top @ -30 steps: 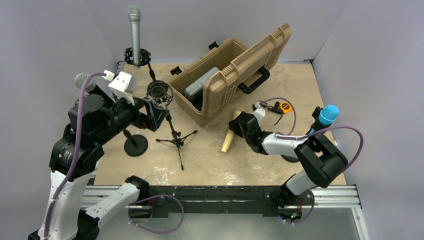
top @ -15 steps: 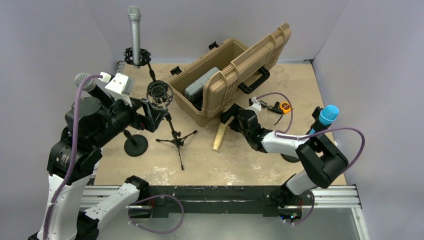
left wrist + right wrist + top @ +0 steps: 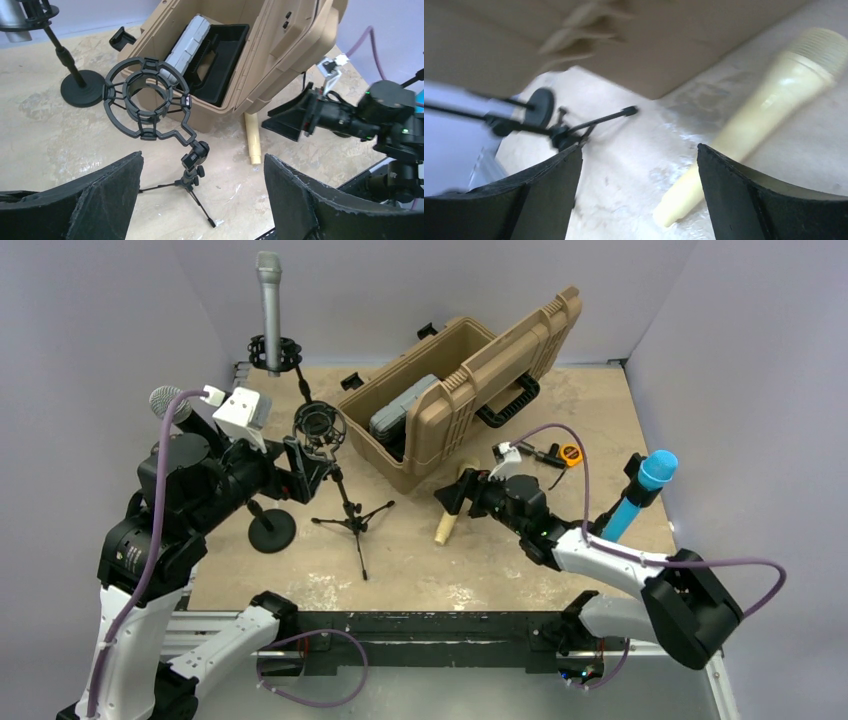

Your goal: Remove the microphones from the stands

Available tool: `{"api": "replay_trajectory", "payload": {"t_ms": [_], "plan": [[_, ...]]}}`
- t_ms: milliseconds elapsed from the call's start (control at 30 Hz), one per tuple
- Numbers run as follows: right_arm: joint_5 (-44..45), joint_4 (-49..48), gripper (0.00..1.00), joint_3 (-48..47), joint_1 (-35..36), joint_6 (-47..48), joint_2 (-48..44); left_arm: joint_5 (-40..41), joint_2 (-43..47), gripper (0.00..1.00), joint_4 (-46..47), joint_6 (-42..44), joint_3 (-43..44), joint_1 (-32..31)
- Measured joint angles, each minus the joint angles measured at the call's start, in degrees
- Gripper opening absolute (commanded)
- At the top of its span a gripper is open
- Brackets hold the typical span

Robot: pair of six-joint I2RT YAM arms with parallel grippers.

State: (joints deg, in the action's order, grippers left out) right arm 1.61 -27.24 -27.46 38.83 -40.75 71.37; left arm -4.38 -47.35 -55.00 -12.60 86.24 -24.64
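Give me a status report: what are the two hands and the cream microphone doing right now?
Left hand open, hovering by the empty shock mount. Right hand open, holding nothing. Cream microphone lying flat on table beside tan case. Nothing blocking it.

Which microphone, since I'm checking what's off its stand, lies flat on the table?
The cream microphone beside the tan case; the silver microphone and blue microphone are propped up on stands.

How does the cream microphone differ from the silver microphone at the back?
The cream microphone lies flat on the table, free of any stand; the silver microphone stands upright in a shock mount. The cream one is pale yellow, the silver one grey. Both are slim handheld microphones.
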Motion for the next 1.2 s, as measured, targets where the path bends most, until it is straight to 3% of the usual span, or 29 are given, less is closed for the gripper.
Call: {"api": "replay_trajectory", "payload": {"t_ms": [200,400,533,633,867,1200], "plan": [[-11.80,-6.64,0.85,2.01,4.26,6.10,-6.49,3.43,1.84,0.81,-1.20,-0.31,-2.56,0.00],[-18.38,-18.88,0.84,4.09,8.98,4.92,-4.24,7.85,6.40,0.83,-2.34,-4.42,-11.45,-0.02],[-20.13,-23.89,0.83,4.09,10.56,3.65,-0.26,10.32,5.90,0.68,-0.37,-9.31,-17.51,0.00],[-20.28,-24.87,0.83,4.31,10.56,3.19,0.70,9.70,4.44,0.66,4.02,-11.93,-22.05,0.00],[-19.52,-26.32,0.84,5.75,10.56,3.15,-1.86,4.87,6.47,0.72,18.32,-13.29,-37.20,-0.17],[-19.06,-28.26,0.84,5.77,10.56,4.13,-1.46,3.48,4.52,0.64,33.79,-8.55,-44.41,-0.55]]}}
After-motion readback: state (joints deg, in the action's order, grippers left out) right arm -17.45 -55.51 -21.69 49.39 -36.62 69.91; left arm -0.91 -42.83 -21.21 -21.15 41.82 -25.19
